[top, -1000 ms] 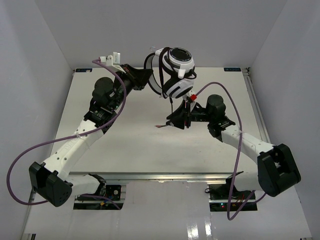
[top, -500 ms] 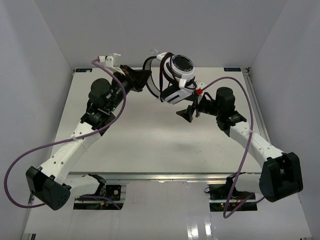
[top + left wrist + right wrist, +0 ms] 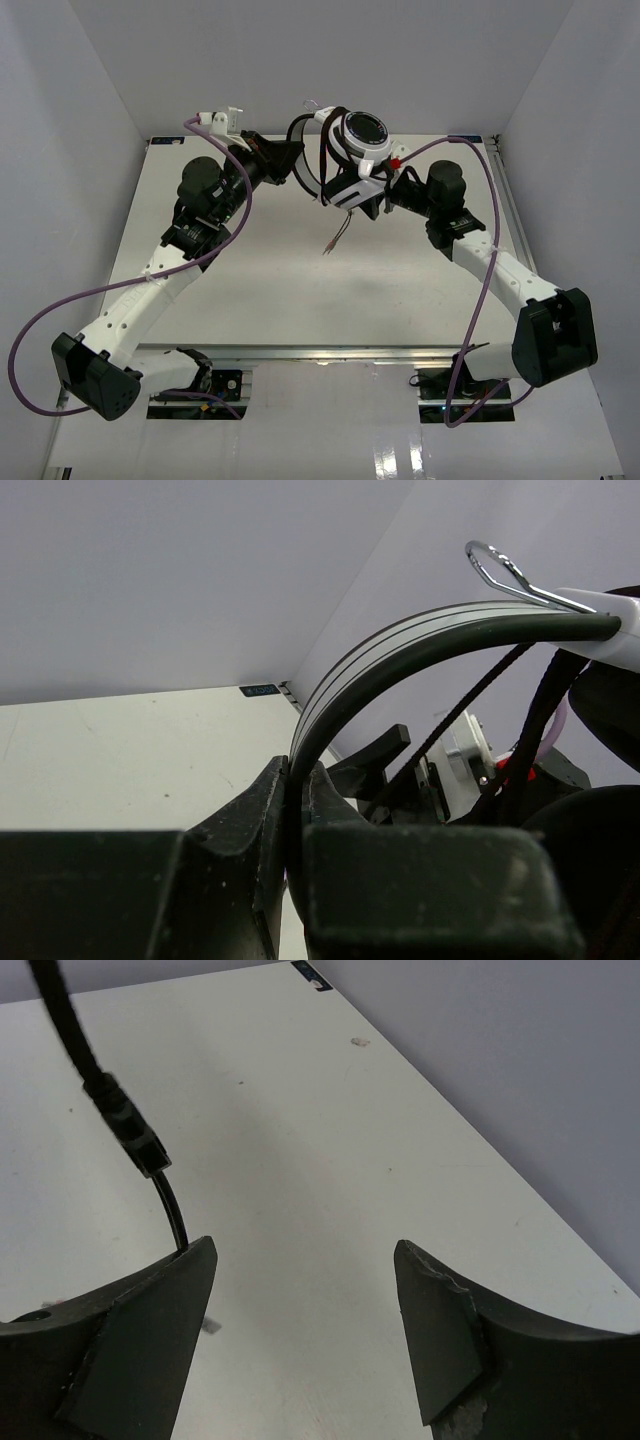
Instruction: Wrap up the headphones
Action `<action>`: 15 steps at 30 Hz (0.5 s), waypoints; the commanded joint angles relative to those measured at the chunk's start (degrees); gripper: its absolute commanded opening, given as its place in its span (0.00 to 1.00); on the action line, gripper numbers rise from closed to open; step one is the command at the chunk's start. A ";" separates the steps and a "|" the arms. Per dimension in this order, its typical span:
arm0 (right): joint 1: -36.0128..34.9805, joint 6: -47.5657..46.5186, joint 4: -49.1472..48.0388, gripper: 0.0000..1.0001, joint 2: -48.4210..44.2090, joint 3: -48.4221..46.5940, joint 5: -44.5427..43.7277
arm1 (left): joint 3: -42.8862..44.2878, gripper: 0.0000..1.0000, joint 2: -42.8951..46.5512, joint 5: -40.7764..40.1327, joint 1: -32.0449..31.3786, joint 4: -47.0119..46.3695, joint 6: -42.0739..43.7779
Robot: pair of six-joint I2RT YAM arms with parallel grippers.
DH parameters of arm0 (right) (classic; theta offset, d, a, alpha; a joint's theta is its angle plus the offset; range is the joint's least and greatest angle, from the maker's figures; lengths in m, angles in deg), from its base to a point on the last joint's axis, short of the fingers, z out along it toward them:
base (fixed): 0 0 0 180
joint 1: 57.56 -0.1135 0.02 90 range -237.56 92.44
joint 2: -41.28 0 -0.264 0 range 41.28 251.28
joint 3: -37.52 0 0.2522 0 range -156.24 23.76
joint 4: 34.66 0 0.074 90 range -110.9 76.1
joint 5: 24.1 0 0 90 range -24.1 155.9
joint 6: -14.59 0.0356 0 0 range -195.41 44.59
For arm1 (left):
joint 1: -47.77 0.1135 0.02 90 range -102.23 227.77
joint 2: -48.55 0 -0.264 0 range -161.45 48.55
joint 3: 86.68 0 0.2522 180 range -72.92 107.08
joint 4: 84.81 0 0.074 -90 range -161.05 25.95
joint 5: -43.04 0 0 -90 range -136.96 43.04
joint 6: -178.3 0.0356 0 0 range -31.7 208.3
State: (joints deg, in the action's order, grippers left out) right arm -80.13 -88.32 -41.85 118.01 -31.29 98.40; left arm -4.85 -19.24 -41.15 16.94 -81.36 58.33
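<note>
The white-and-black headphones point(image 3: 360, 135) hang in the air over the far middle of the table, with the black cord point(image 3: 325, 160) looped several times round them. My left gripper point(image 3: 290, 160) is shut on the white headband point(image 3: 400, 640), which is pinched between its jaws point(image 3: 296, 790). The cord's free end with bare coloured wires point(image 3: 335, 238) dangles below the lower earcup. My right gripper point(image 3: 378, 203) is open and empty just right of the lower earcup. In the right wrist view point(image 3: 305, 1260) the cord point(image 3: 120, 1125) runs down past the left finger.
The white table point(image 3: 250, 290) lies below, with walls on three sides. Thick purple robot cables point(image 3: 480, 270) arc beside both arms. A small dark label point(image 3: 312, 974) sits at the table's far corner.
My right gripper has risen a little beside the lower earcup and now stands open. The cord's end hangs free. The headphones tilted slightly; the left arm barely moved.
</note>
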 commanded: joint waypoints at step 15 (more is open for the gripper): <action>-4.69 7.08 -7.49 0.79 0.82 1.97 30.43 | 1.18 0.00 4.16 0.78 -0.11 -4.16 -3.69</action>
State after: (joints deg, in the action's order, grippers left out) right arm -84.76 -81.77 -47.53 120.18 -29.96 125.03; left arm -4.85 -18.71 -40.28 16.94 -81.35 57.32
